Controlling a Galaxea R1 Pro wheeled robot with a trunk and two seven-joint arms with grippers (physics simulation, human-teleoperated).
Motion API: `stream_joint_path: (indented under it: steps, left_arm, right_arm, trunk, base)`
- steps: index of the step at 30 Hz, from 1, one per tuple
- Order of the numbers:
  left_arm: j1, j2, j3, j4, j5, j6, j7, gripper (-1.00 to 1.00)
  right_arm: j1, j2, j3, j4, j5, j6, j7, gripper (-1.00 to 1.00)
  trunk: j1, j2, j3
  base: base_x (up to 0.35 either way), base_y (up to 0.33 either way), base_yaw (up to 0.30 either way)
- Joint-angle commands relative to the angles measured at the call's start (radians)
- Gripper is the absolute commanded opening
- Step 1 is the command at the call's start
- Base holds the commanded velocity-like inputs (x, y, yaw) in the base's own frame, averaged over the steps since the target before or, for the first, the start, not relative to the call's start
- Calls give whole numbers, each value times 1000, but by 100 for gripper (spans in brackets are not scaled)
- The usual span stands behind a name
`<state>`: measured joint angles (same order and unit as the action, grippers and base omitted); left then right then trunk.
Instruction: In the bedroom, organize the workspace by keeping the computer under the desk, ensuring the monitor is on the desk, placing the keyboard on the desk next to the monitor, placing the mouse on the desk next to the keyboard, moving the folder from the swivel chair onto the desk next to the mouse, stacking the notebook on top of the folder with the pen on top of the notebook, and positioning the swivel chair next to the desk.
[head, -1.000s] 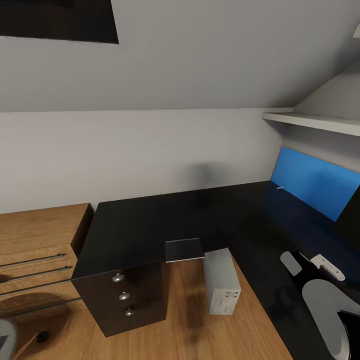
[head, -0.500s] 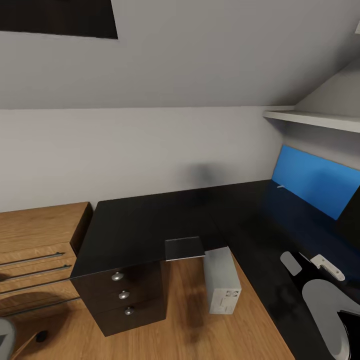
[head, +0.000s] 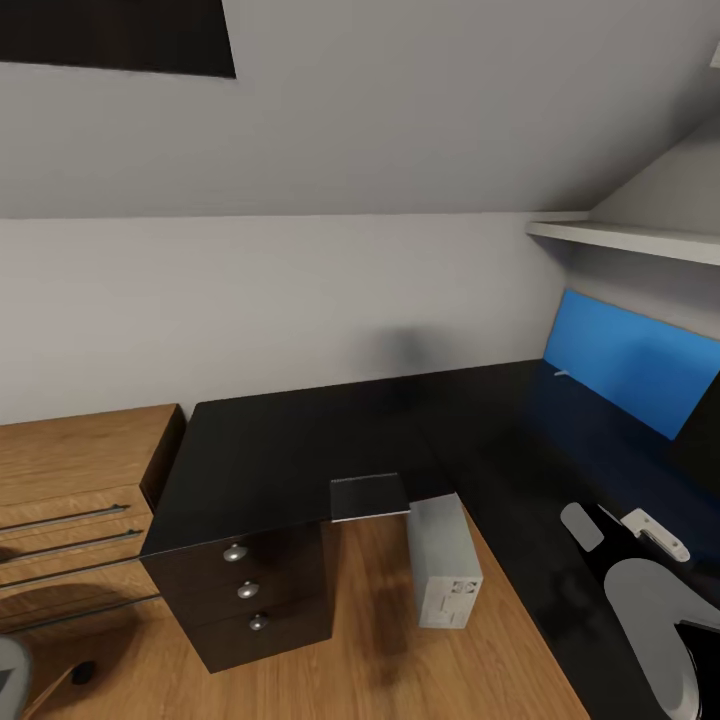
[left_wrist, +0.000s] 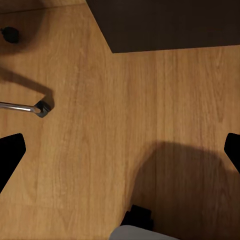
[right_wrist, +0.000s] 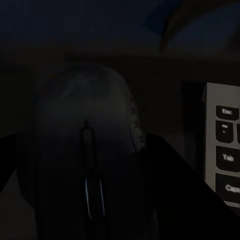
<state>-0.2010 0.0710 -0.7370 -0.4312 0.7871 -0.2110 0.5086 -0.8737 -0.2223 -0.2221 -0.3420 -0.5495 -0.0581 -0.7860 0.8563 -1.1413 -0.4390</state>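
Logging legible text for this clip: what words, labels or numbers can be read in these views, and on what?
"Esc" on a key of the dark keyboard with pale edge.
"Tab" on a key below it.
"Caps", partly cut off, on the next key.
Light grey-white boxy tower computer: small marks on its front face, too blurred to read.

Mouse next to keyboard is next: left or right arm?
Right. Its wrist camera looks at the mouse close up, with the keyboard just beside it. The left end effector hangs open over wooden floor.
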Motion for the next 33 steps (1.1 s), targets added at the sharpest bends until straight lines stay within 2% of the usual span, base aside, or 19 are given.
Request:
stream_joint_path:
  steps: [1, 20, 23, 26, 28, 33]
  left_arm:
    - [-1, 1, -8, -1, 11, -5, 5, 100]
    - [0, 1, -8, -1, 11, -5, 5, 100]
    - [0, 1, -8, -1, 11, -4, 5, 100]
    - [0, 1, -8, -1, 12, -3, 5, 100]
    - [-1, 1, -8, -1, 12, -2, 5, 100]
    - [0, 1, -8, 0, 12, 0, 4, 100]
  right_arm:
    - [-1, 0, 1, -1, -13, -9, -1, 100]
    - [-1, 2, 4, -19, -13, -12, -1, 100]
    - [0, 16, 5, -53, -11, -11, -3, 100]
    - [1, 44, 6, -70, -5, -12, -6, 100]
    - [1, 54, 7, -73, -1, -12, -8, 100]
    - [1, 83, 11, -78, 35, -14, -13, 100]
  trunk:
    - [0, -1, -1]
    - [0, -1, -1]
    - [0, -1, -1]
    - [0, -1, -1]
    - [0, -1, -1]
    - [0, -1, -1]
  base:
    - [0, 0, 0]
    - [0, 0, 0]
    - [0, 0, 0]
    - [0, 0, 52]
    - [0, 0, 155]
    - [0, 0, 250]
